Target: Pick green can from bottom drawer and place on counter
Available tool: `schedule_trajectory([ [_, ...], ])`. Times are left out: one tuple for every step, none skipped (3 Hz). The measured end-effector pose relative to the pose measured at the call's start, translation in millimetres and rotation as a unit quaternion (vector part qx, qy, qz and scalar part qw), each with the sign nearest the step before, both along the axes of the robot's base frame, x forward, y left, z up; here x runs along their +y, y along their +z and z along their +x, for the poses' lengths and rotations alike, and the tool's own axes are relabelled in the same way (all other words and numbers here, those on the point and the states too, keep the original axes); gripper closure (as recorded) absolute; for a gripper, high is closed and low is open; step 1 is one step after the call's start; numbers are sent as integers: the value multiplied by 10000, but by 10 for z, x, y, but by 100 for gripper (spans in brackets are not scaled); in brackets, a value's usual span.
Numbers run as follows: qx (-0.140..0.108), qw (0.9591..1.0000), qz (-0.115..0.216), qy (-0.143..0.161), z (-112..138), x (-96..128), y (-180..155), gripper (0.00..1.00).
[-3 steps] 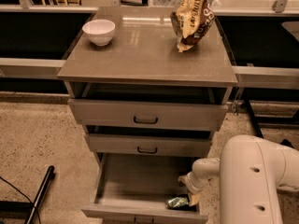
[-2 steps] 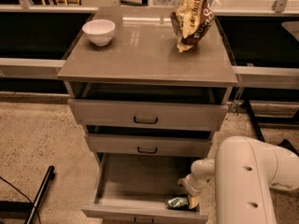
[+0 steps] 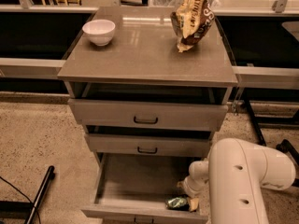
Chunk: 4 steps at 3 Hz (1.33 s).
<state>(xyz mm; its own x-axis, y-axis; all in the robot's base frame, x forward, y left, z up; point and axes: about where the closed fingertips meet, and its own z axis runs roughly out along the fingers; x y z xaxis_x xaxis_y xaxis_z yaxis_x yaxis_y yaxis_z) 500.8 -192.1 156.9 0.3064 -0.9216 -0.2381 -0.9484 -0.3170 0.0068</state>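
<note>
Left of the cabinet, a black rod (image 3: 39, 195) lies slanted on the speckled floor (image 3: 32, 139), which is otherwise open there. The counter (image 3: 140, 55) carries a white bowl (image 3: 99, 31) near its rear left corner and a chip bag (image 3: 191, 17) standing near its rear right corner; the surface between them and along the front edge is bare. The top drawer (image 3: 145, 115) and middle drawer (image 3: 147, 146) stand slightly ajar. The bottom drawer (image 3: 135, 181) is pulled well out, and its left and centre floor is unoccupied.

The green can (image 3: 177, 203) lies on its side in the front right corner of the bottom drawer, close against the drawer front. The gripper (image 3: 190, 199) is down inside the same corner, just beside the can on its right and slightly above it; contact cannot be confirmed. The gripper is parted, not clamped on anything, though the white arm (image 3: 247, 181) covers part of it.

Dark lettering on the chip bag is not legible. The can's pale markings cannot be read.
</note>
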Motion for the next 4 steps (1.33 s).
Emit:
schedule_trajectory([
  [12,10000,5,2,-5,4,10,33],
  [105,9999,41,35,-28,16,-108,38],
  [195,9998,43,74,-46,26,-199,51],
  [275,9995,55,125,-61,48,-264,65],
])
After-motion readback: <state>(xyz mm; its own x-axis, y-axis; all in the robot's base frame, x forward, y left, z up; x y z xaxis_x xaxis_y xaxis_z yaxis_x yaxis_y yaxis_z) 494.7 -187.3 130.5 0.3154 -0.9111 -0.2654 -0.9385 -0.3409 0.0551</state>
